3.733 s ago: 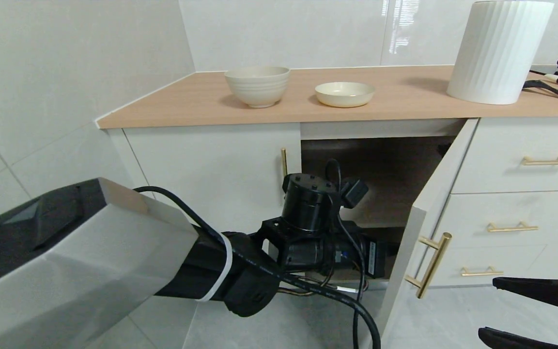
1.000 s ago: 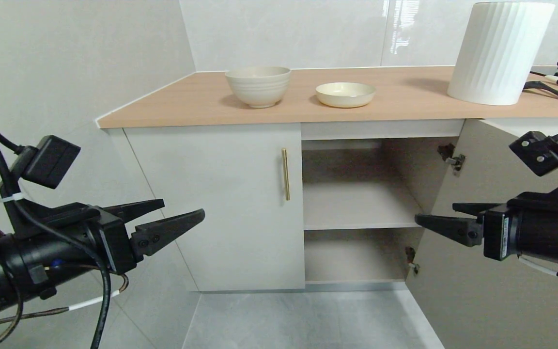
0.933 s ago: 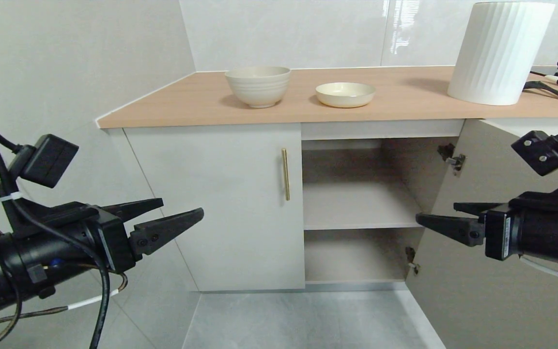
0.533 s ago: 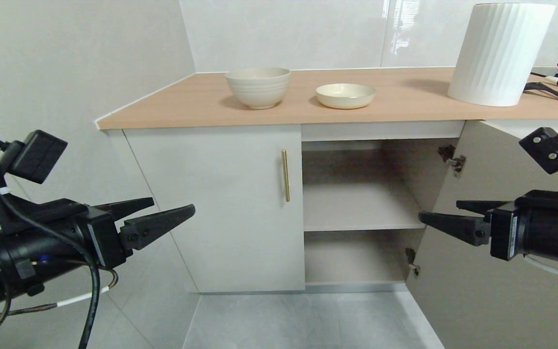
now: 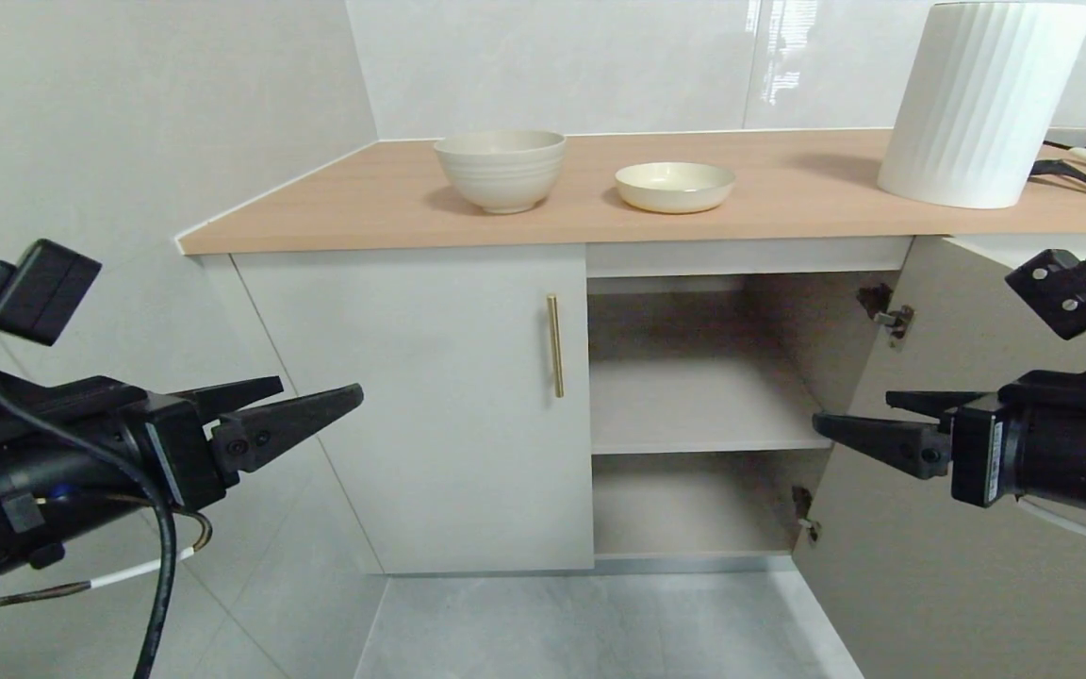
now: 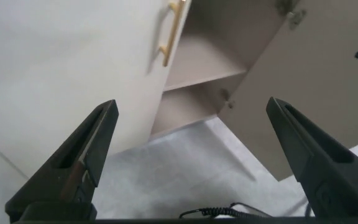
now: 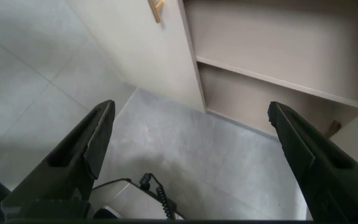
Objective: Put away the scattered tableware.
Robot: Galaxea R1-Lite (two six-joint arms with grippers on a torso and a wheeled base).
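Hanging empty, jaws spread wide, the left gripper (image 5: 321,387) and right gripper (image 5: 851,408) sat well below the bowl (image 5: 500,168), which likely needed a level grasp across its rim.

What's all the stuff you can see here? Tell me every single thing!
bowl: one, cream, on the countertop, left of the dish.
dish: one, cream, shallow, on the countertop.
ribbed container: one, white, on the countertop, right side.
utensils: several, black and green, at the countertop's far right end.
countertop: one, light wood, above the cupboard.
closed door: one, pale grey, left half of the cupboard.
handle: one, gold, on the closed door.
open door: one, pale grey, swung out on the right.
shelf: one, pale, inside the cupboard.
left tool: one, black, open, low on the left.
right tool: one, black, open, before the open door.
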